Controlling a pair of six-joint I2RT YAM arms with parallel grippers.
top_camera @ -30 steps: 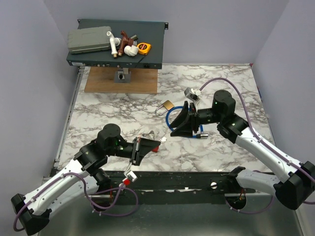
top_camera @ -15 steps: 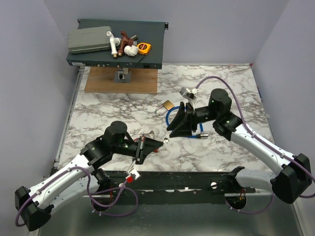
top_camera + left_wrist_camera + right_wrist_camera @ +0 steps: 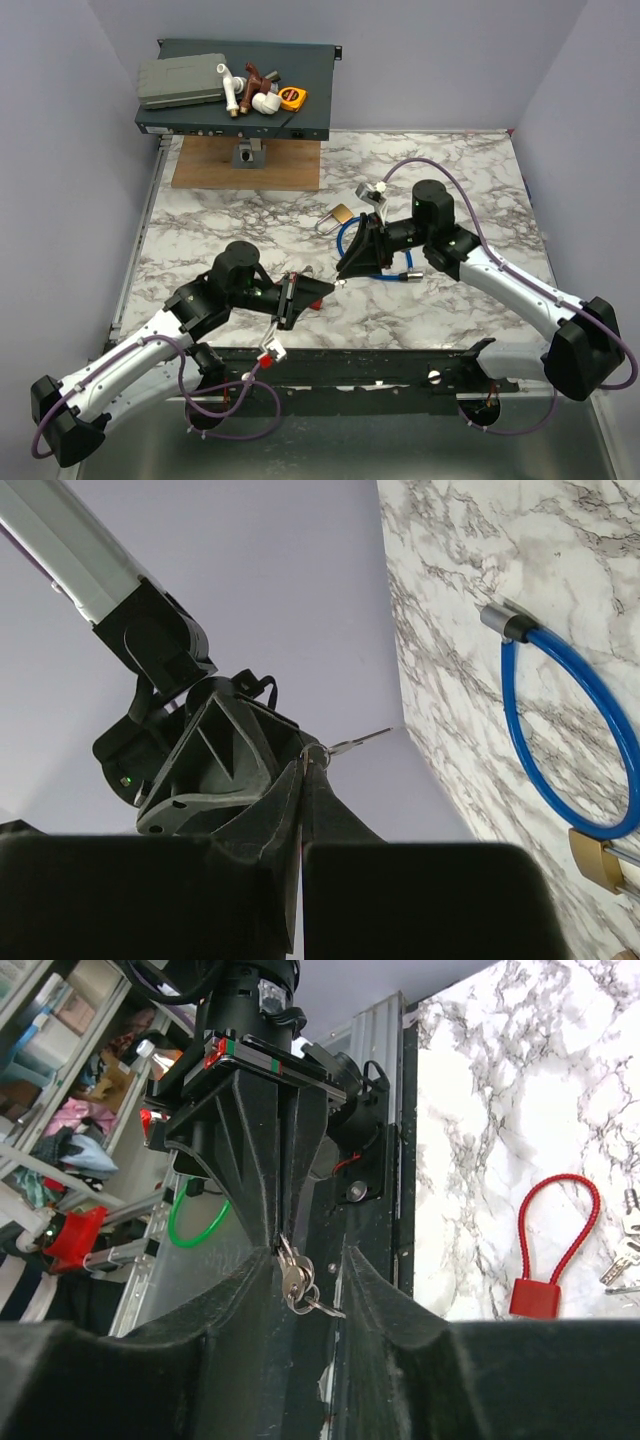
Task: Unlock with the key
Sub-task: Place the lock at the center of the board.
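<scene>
My left gripper (image 3: 320, 291) is shut on the ring of a small bunch of silver keys. The key (image 3: 339, 284) sticks out past its tips toward the right gripper (image 3: 347, 269). In the right wrist view the key (image 3: 297, 1281) hangs between my right gripper's (image 3: 310, 1285) open fingers, close to both pads, with gaps still showing. In the left wrist view the key (image 3: 352, 744) points right from my left gripper (image 3: 303, 763). The brass padlock (image 3: 342, 213) and the blue cable lock (image 3: 352, 242) lie just behind the right gripper.
A red cable lock (image 3: 553, 1250) with loose keys (image 3: 622, 1252) lies on the marble near the left arm. A dark rack unit (image 3: 310, 95) carrying tools and a wooden board (image 3: 210, 165) stand at the back left. The table's front rail (image 3: 380, 365) runs below both grippers.
My left gripper carried the key forward and right. The right gripper came left and down to meet it, and its jaws have narrowed around the key.
</scene>
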